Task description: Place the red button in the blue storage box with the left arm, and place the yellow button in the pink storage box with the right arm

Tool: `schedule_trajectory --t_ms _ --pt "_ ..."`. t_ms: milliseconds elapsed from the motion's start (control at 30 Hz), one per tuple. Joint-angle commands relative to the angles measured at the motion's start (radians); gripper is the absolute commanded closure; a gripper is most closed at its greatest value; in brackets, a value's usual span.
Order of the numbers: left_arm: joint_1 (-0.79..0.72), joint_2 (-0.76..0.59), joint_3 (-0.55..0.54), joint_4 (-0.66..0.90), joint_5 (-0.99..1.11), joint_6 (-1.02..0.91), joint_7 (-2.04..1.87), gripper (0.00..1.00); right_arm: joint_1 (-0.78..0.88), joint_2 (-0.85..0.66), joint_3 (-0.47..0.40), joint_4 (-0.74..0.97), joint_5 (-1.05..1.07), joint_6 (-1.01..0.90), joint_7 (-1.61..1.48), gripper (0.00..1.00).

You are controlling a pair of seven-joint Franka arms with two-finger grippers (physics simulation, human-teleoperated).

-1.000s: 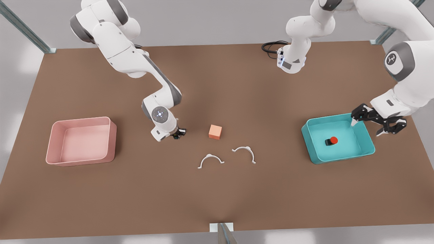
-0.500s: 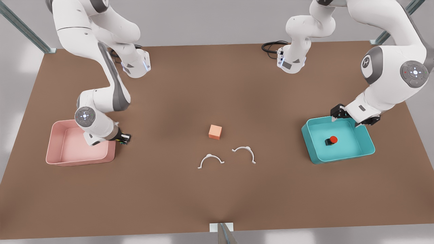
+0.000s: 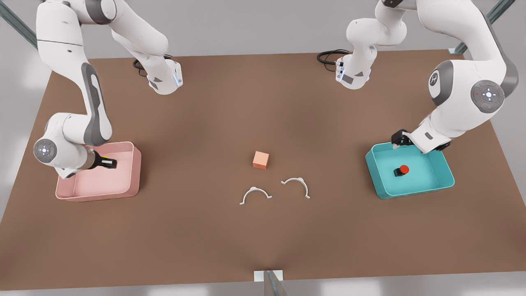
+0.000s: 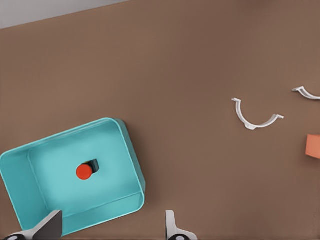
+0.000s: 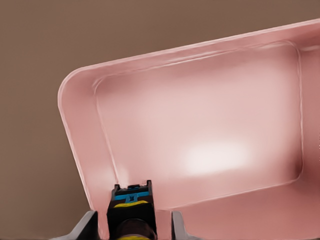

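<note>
**A:** Two trays are sitting at opposite ends of the brown table (image 3: pixel 263 102): the pink storage box (image 3: pixel 133 172) at the front view's left, the blue storage box (image 3: pixel 446 181) at its right. Which half is finished?

**B:** The left arm's, I'd judge. The red button (image 3: pixel 402 170) is lying inside the blue storage box, touching nothing but the floor. The left gripper (image 4: pixel 112 230) is hanging above that tray's rim with its fingers spread apart and nothing between them; that arm is waiting.

**A:** And the right arm?

**B:** It is working on the drop. The right gripper (image 3: pixel 110 164) is hovering over the pink storage box, its fingers clamped on the yellow button (image 5: pixel 131 206), which is sitting above the tray's near wall in the wrist view, not yet resting on the floor.

**A:** So what is the next move asking for?

**B:** Carrying the button a little further inward so it is clearing the wall, then parting the fingers.

**A:** The small clutter?

**B:** The orange cube (image 3: pixel 261 160) and two white clips (image 3: pixel 255 194) are lying mid-table, well apart from both trays.
</note>
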Motion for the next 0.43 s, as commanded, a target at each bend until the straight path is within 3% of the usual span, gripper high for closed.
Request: schedule_trajectory --t_ms 0,100,233,300,400 --pt "0.002 -0.001 0.000 0.000 0.000 -0.003 -0.096 0.00 -0.003 0.010 -0.001 0.004 -0.006 -0.002 -0.355 0.00" --pt "0.002 -0.004 0.000 0.002 0.000 -0.017 -0.095 0.00 0.010 -0.010 0.016 0.055 -0.008 -0.016 -0.350 0.00" --pt "0.002 -0.004 0.000 0.005 0.000 -0.020 -0.095 0.00 0.016 -0.031 0.344 0.468 -0.005 -0.281 -0.105 0.00" --pt "0.002 -0.004 0.000 0.005 0.000 -0.020 -0.092 0.00 0.010 -0.051 0.430 0.506 -0.002 -0.351 -0.011 0.00" --pt "0.003 -0.003 0.000 0.007 0.002 -0.020 -0.089 0.00 0.016 -0.059 0.470 0.511 0.001 -0.361 0.095 0.00"
